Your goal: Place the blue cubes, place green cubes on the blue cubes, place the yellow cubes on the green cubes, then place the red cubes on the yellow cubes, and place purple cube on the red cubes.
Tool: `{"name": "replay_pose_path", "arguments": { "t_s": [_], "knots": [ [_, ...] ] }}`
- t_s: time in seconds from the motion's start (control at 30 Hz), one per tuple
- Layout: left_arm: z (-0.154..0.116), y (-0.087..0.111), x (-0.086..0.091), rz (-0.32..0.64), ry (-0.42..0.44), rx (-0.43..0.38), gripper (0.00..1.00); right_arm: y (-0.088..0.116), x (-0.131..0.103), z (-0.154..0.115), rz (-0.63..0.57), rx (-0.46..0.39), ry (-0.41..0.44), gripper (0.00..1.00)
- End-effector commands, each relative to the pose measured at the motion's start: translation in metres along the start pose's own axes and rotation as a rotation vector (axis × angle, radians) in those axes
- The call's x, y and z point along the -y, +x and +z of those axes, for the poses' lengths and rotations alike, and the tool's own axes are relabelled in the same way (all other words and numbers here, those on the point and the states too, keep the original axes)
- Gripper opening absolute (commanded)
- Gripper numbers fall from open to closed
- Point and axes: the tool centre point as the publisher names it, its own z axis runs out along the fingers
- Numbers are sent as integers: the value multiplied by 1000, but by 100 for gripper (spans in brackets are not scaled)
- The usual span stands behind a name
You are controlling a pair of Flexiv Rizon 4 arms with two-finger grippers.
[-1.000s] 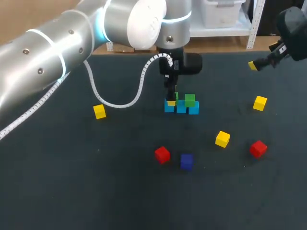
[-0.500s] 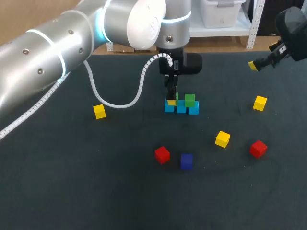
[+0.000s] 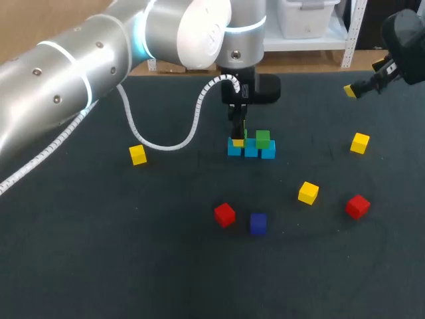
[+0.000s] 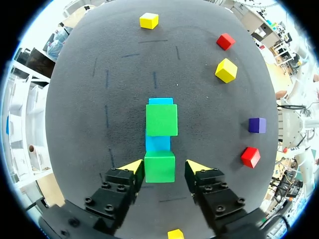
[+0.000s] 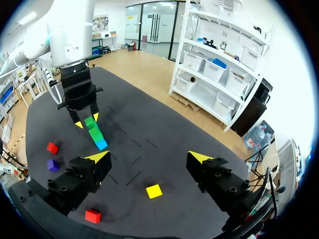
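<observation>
Loosely, left tool (image 4: 165, 166) straddles end green cube (image 4: 159, 168) — slight side clearance.

Robotics lab, test bench: a silver left arm (image 3: 66, 73) and a dark right arm (image 3: 405, 33) reach over a table (image 3: 99, 266) covered in dark matting with short guide marks (image 4: 106, 79). A coiled white cable (image 3: 192, 126) trails along the left arm. Small practice blocks dot the mat — a blue-and-green stack (image 3: 263, 139), three yellow cubes (image 3: 137, 155), two red cubes (image 3: 224, 214), a purple cube (image 3: 258, 223).
</observation>
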Motion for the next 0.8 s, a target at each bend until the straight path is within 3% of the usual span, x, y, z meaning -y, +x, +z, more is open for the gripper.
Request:
{"name": "replay_pose_path", "arguments": {
  "t_s": [0.03,0.2,0.33,0.43,0.53,0.63,0.8],
  "knots": [
    [-1,-1,-3,-1,6,-3,76,0,0,-1,1,-2,1,100],
    [-1,-1,-3,-8,4,-1,88,0,0,-1,1,-2,1,100],
    [0,-1,-3,-17,4,3,87,0,0,-1,1,-2,1,100],
    [0,-1,-4,-21,5,3,72,0,0,-1,1,-2,1,100],
    [0,-1,-4,-30,6,4,69,0,0,-1,1,-2,1,100],
    [0,-1,-5,-35,5,3,56,0,0,-1,1,-2,1,100],
    [1,-2,-5,-35,5,6,48,0,0,-1,1,-2,1,100]
  ]
}}
